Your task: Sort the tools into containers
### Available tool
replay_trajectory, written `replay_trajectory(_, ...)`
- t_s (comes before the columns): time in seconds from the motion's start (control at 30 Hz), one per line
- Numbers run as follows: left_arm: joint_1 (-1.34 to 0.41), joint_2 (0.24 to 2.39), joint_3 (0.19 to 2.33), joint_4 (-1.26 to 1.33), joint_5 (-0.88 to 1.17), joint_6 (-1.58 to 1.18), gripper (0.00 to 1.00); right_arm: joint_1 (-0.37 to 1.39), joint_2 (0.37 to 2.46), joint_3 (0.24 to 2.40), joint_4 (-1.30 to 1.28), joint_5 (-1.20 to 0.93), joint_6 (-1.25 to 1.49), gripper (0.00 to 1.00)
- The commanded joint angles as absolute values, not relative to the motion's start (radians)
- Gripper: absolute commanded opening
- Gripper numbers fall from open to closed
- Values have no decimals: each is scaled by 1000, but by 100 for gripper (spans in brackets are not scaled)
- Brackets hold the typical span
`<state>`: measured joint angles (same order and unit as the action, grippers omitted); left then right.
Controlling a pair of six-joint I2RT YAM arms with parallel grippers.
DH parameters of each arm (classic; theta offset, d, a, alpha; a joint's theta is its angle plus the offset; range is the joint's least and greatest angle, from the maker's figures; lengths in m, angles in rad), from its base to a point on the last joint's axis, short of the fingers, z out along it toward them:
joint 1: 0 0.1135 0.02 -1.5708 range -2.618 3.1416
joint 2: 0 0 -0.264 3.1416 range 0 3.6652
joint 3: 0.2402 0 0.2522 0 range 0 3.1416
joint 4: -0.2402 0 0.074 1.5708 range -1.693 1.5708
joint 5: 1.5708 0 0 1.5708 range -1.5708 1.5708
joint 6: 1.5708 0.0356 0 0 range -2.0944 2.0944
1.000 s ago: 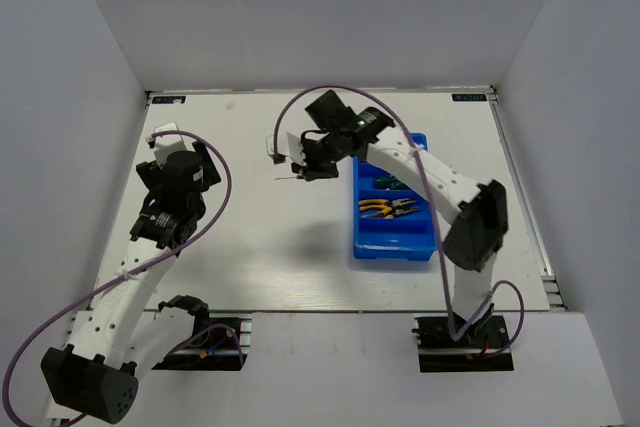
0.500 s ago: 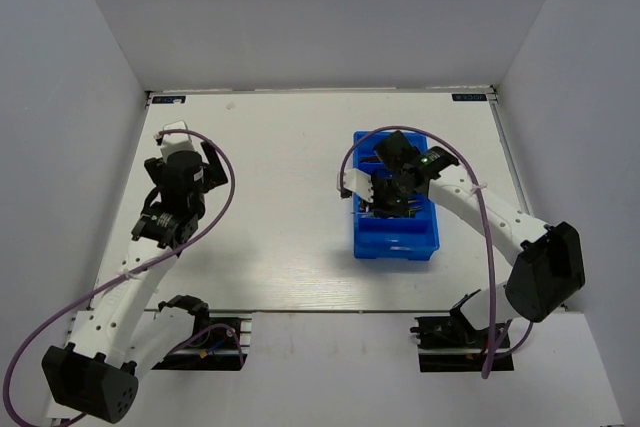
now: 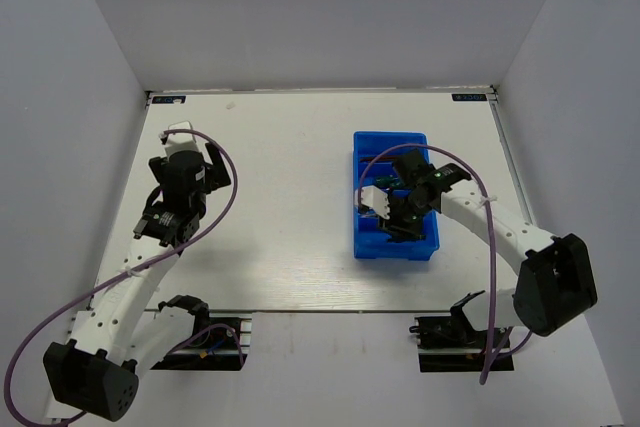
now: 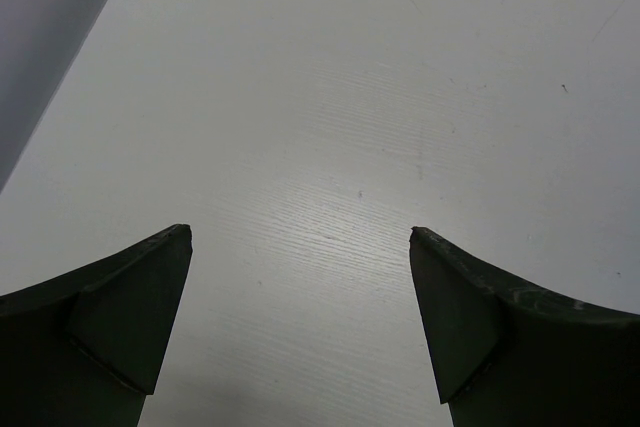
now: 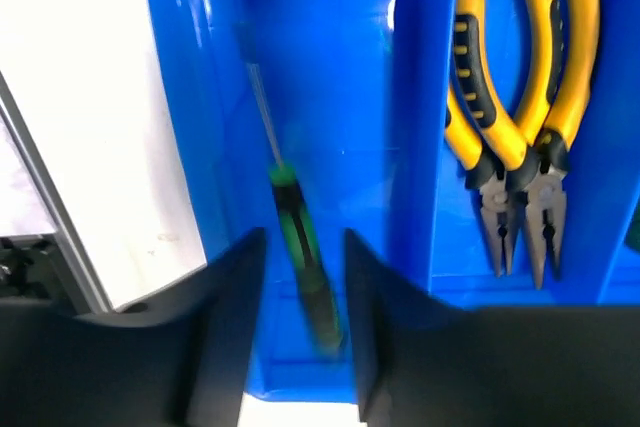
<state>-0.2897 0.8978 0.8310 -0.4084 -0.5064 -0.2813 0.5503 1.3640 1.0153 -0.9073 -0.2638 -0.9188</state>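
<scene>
The right tool [image 5: 303, 239] hangs low over the blue tray [image 3: 390, 136], which stands near the right edge of the desk [image 3: 280, 207], about midway between its far and near edges. Its two fingers stand apart and are not clenched on anything.

Directly between them, inside the tray compartment closest to the near edge of the desk, is the slim green-handled screwdriver [image 5: 291, 199]. Its long axis runs along the compartment, parallel with the near edge. The handle end is under the fingers and the thin shaft points away from them. The gap between the fingers is wider than the handle, so I judge the screwdriver as let go. It looks blurred, so I cannot say if it already rests flat on the bottom.

Two yellow-handled pliers [image 5: 510, 147] lie in the next compartment, behind a blue wall.

Because the fingers straddle the handle, I think the next move should be a straight lift, without turning, so that neither finger drags the handle.

The left tool [image 4: 300, 234] is also spread open, over bare desk near the left edge and well apart from the tray. The right arm is clearly the nearer one.
</scene>
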Motion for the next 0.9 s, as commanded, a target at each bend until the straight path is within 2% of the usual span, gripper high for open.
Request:
replay_trajectory(0.0,-285,893,827,-388,-491,-275,100,542,1325,1002,-876,-327,-956,45)
replay_trajectory(0.2,-285,902,827,-388,-473,-265,100,532,1319,1011,-842,-314,-950,47)
replay_trajectory(0.27,-285,902,827,-376,-442,-255,100,526,1316,1022,-827,-310,-921,42)
replay_trajectory(0.3,-285,902,827,-365,-398,-242,100,526,1302,1029,-796,-307,-902,38)
replay_trajectory(0.33,-285,911,818,-356,-364,-218,100,520,1299,1034,-775,-286,-879,27)
replay_trajectory(0.37,-285,911,818,-335,-326,-204,100,512,1292,1032,-746,-235,-732,0)
replay_trajectory(0.4,-285,911,818,-322,-234,-189,94,505,1266,1020,-578,-110,-645,0)
replay_trajectory(0.43,-285,911,805,-305,-175,-169,74,500,1255,1005,-531,-31,-474,0)
replay_trajectory(0.47,-285,911,805,-293,-125,-123,50,483,1241,1003,-497,59,-371,0)
replay_trajectory(0.5,-285,911,796,-281,-64,-123,7,456,1235,1005,-462,70,-315,0)
replay_trajectory(0.53,-285,922,796,-281,-49,-112,0,443,1229,1009,-456,81,-287,0)
replay_trajectory(0.57,-285,922,796,-281,-34,-112,0,413,1226,1011,-434,144,-223,0)
replay_trajectory(0.6,-285,922,796,-281,-34,-103,0,402,1221,1008,-408,170,-166,6)
replay_trajectory(0.63,-285,922,796,-267,-23,-103,0,393,1218,1006,-400,201,-140,29)
replay_trajectory(0.67,-285,913,786,-267,-11,-103,4,381,1216,1005,-381,259,-94,58)
replay_trajectory(0.7,-285,913,785,-267,-11,-103,40,377,1213,1002,-374,317,-89,90)
replay_trajectory(0.73,-285,913,785,-267,-11,-94,61,376,1210,1002,-376,343,-86,90)
replay_trajectory(0.77,-285,913,785,-267,0,-94,74,374,1209,1005,-383,397,-80,90)
replay_trajectory(0.83,-285,934,785,-267,12,-94,90,365,1174,988,-376,423,-87,90)
replay_trajectory(0.87,-285,934,785,-267,23,-94,92,364,1154,956,-364,439,-84,90)
